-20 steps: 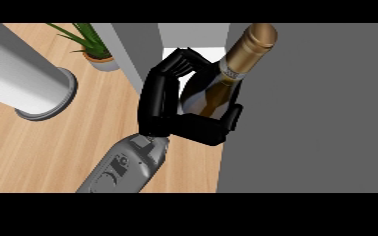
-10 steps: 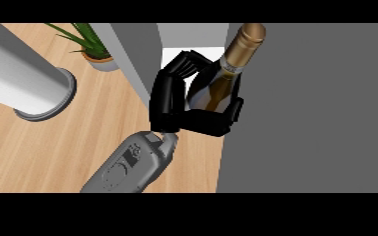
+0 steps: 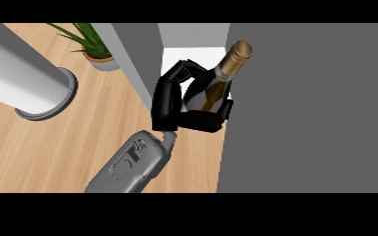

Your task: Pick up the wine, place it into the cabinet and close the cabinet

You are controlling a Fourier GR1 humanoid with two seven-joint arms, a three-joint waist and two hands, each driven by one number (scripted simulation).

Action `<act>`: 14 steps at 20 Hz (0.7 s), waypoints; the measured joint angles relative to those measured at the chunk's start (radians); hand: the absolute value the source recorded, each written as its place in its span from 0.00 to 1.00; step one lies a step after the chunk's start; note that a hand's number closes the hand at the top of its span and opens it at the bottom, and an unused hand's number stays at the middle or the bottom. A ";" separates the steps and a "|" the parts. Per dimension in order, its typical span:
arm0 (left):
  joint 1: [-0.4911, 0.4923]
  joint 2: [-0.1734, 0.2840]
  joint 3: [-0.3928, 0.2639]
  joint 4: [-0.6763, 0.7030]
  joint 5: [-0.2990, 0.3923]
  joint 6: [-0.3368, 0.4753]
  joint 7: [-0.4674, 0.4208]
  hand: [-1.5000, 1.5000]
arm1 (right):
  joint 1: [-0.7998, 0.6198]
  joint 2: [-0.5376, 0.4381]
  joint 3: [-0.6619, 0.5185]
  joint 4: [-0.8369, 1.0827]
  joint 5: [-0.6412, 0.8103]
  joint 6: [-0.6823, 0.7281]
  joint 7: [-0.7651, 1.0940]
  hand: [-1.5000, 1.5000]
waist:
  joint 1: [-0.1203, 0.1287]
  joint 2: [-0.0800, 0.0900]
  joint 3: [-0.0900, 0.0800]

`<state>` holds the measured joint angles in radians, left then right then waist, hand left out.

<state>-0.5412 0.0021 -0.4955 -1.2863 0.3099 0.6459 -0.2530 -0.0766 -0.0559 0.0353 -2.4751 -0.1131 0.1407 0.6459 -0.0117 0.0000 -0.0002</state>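
Wine bottle (image 3: pixel 218 87) with gold foil neck, black hand (image 3: pixel 177 105), grey cabinet (image 3: pixel 295 110), light wood-grain floor (image 3: pixel 59 145), green plant (image 3: pixel 85 37)

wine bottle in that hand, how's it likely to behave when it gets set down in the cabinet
The wine bottle is tall and narrow, so it would probably tip easily if released while tilted, as it is now. It looks like smooth glass, so likely slippery and fragile against the cabinet wall. The hand curls round its lower body, which should steady it.

glossy wine bottle (image 3: pixel 221 82), wood-grain floor (image 3: pixel 66 140)
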 measured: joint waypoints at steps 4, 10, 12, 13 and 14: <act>-0.017 -0.001 0.010 0.067 -0.006 0.000 -0.048 1.00 | -0.020 -0.011 -0.012 -0.005 -0.003 -0.005 0.022 0.00 | -0.001 0.000 0.000; -0.026 -0.002 0.033 0.141 0.021 -0.005 -0.128 1.00 | 0.014 -0.005 -0.010 -0.007 -0.005 0.009 -0.004 0.00 | -0.002 0.000 0.000; -0.028 -0.002 0.042 0.158 0.035 -0.009 -0.147 1.00 | 0.014 -0.001 -0.018 0.005 -0.003 0.015 -0.026 0.00 | -0.001 0.000 0.000; -0.036 -0.002 0.052 0.179 0.043 -0.017 -0.162 1.00 | -0.004 -0.006 -0.026 0.006 -0.004 0.011 -0.012 0.00 | 0.000 0.001 0.000; -0.057 -0.002 0.069 0.201 0.051 -0.021 -0.164 1.00 | -0.009 -0.007 -0.027 0.003 -0.007 0.007 -0.002 0.00 | -0.002 0.001 0.000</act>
<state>-0.5983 0.0004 -0.4265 -1.0856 0.3607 0.6250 -0.4169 -0.0858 -0.0629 0.0085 -2.4722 -0.1196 0.1478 0.6438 -0.0138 0.0008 -0.0001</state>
